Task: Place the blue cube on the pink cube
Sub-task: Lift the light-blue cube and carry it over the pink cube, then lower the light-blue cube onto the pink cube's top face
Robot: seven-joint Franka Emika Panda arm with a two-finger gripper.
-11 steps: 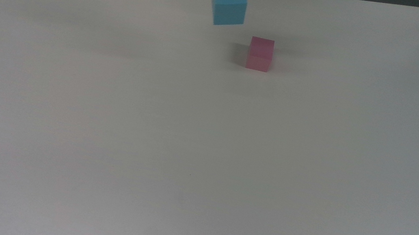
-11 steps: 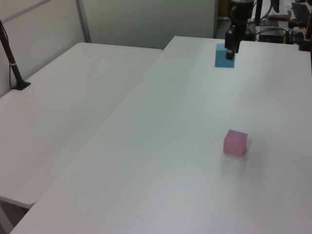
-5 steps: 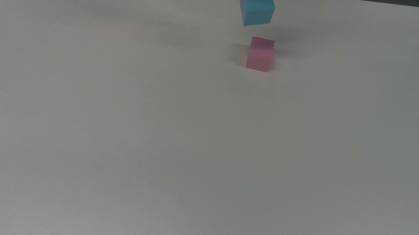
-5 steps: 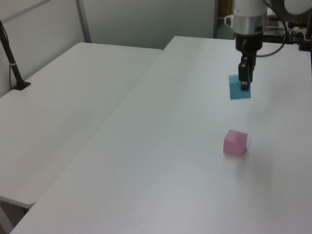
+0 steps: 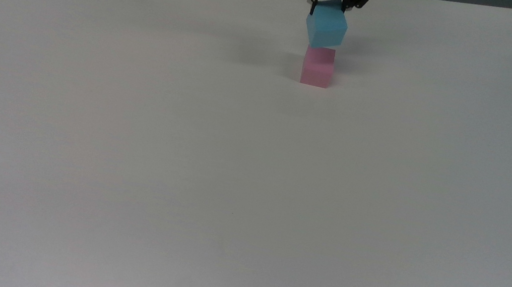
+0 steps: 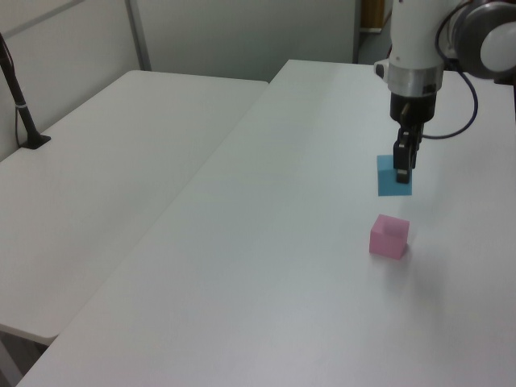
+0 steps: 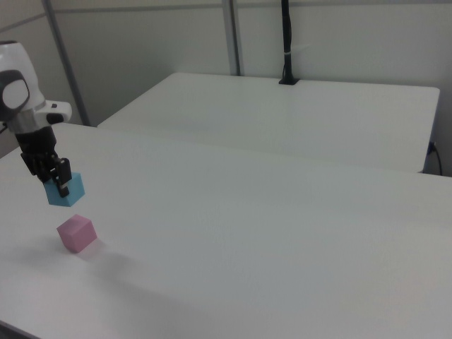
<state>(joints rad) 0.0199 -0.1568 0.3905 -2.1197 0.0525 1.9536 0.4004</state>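
Blue cube (image 5: pixel 326 28) now nearer above pink cube (image 5: pixel 317 67), clamped between gripper (image 5: pixel 329 4) fingers

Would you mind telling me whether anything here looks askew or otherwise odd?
Only a small thing: the blue cube, held in the air by the gripper, hangs tilted and turned, so its edges do not line up with the pink cube, which sits flat on the table.

A second white table (image 6: pixel 121 153) stands just beside the main white table (image 5: pixel 184 153). A black post (image 6: pixel 20 101) stands on the second table near grey partition walls (image 7: pixel 141 42).
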